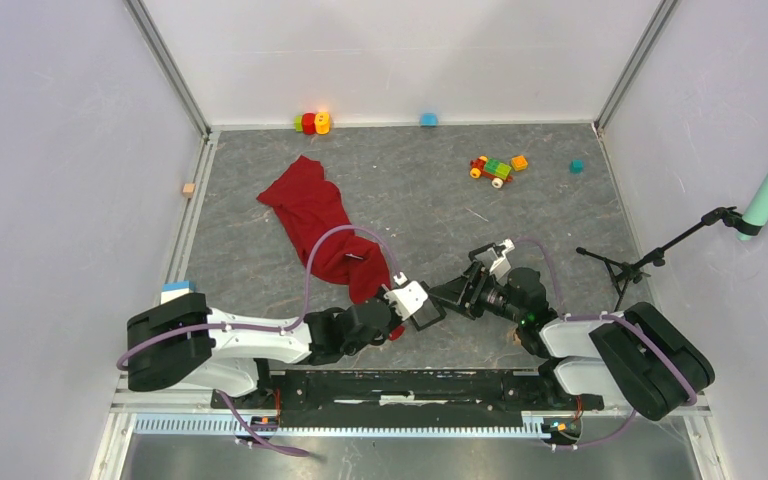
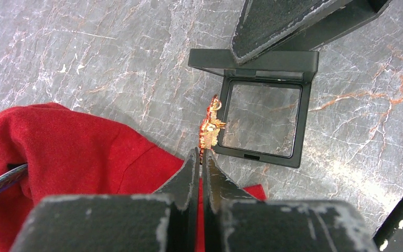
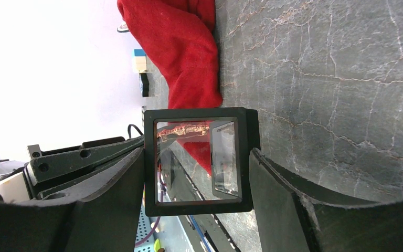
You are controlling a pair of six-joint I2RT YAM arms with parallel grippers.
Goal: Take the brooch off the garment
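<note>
Left wrist view: left gripper (image 2: 200,155) jaws almost together, pinching the near end of the brooch (image 2: 210,126).
Brooch location: over bare table (image 2: 110,63), just past the edge of the red garment (image 2: 68,152). No cloth visible on it, so I judge it's free of the fabric.
Brooch axis: long axis runs straight out from the fingertips, roughly in line with the left gripper. Gold-and-red body seen edge-on.
Key relation: display box (image 2: 260,118) lies just to the right of the brooch. The brooch's far end sits at the box's left rim; touching or a hair apart, can't tell.
Right tool: right gripper (image 3: 197,157) spread wide, clamping the display box on two opposite sides and holding it off the table, clear window facing the left arm. The brooch shows through that window in the right wrist view.
Box state: open or closed, can't tell. An angled inner pane is visible, nothing conclusive.
Nearer arm: left arm has the brooch; right arm only presents the box.
Next move (judgement): a small shift of the brooch rightward toward the window. The edge-on brooch could catch on the rim.
Counts: 1 brooch, 1 garment, 1 display box, 2 grippers.
Far side clutter: 1 block car (image 1: 493,168), 1 block cluster (image 1: 310,122), well apart from the work.
</note>
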